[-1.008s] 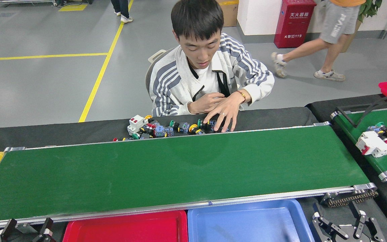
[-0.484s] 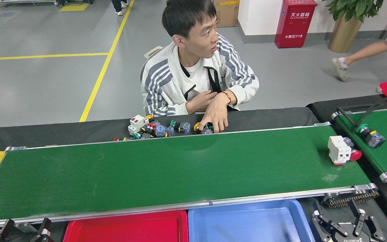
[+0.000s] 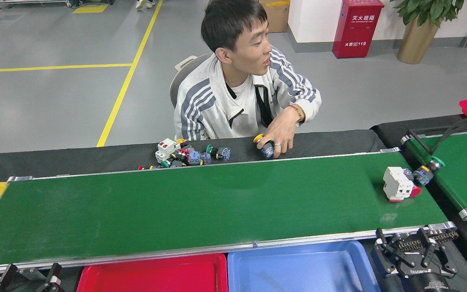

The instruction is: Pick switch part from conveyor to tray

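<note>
Head view, only one camera. Conveyor [image 3: 201, 211] is the wide green belt across mid frame, mostly bare. White breaker-type switch part [image 3: 397, 184] with a red tab sits at the belt's right end, touching a small blue-and-black push-button part [image 3: 422, 175] just right of it, near the second green belt [image 3: 466, 170] at right edge. Right gripper [image 3: 414, 253] at lower right, fingers spread wide, nothing held, just below the belt's near rail and near the white part. Left gripper [image 3: 28, 280] barely visible at lower left edge, can't tell how its fingers stand. Red tray [image 3: 152, 275] and blue tray [image 3: 298, 267] along the bottom edge, both look unfilled. Person [image 3: 245, 93] seated behind the belt, hand [image 3: 280, 134] on a yellow-capped button, pile of spare parts [image 3: 185, 154] on black cloth to its left.

Step in hand, likely: right gripper reaches for the white part. Belt probably carries it leftward, so aim slightly ahead, straddle the white body, avoid clipping the neighbouring button, then lift clear of the rail toward the blue tray.
</note>
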Tool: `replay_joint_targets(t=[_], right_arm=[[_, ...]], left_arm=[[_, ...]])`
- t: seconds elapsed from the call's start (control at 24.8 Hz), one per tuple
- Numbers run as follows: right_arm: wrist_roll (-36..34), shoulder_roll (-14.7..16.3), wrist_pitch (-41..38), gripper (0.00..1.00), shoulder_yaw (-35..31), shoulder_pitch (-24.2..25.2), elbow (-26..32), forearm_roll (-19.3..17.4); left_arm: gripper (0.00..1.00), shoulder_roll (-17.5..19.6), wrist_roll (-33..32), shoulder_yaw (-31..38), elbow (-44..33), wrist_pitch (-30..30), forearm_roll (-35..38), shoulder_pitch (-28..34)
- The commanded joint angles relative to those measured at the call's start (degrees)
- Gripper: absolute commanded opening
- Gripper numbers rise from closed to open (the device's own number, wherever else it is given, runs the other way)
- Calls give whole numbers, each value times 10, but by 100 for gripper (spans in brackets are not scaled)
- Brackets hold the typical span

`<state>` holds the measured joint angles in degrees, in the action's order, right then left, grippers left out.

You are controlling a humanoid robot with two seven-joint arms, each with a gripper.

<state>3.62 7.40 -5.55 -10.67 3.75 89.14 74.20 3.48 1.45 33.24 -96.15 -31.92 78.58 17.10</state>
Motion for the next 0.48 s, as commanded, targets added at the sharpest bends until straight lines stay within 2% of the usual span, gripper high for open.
replay_joint_targets(t=[0.0, 0.44], right_arm=[[11, 8, 8, 99, -1, -25, -11, 1], [16, -9, 12, 99, 58, -139, -144, 0]], left_arm=[[100, 5, 2, 1, -8, 0, -2, -3], [100, 6, 2, 1, -8, 0, -2, -3]])
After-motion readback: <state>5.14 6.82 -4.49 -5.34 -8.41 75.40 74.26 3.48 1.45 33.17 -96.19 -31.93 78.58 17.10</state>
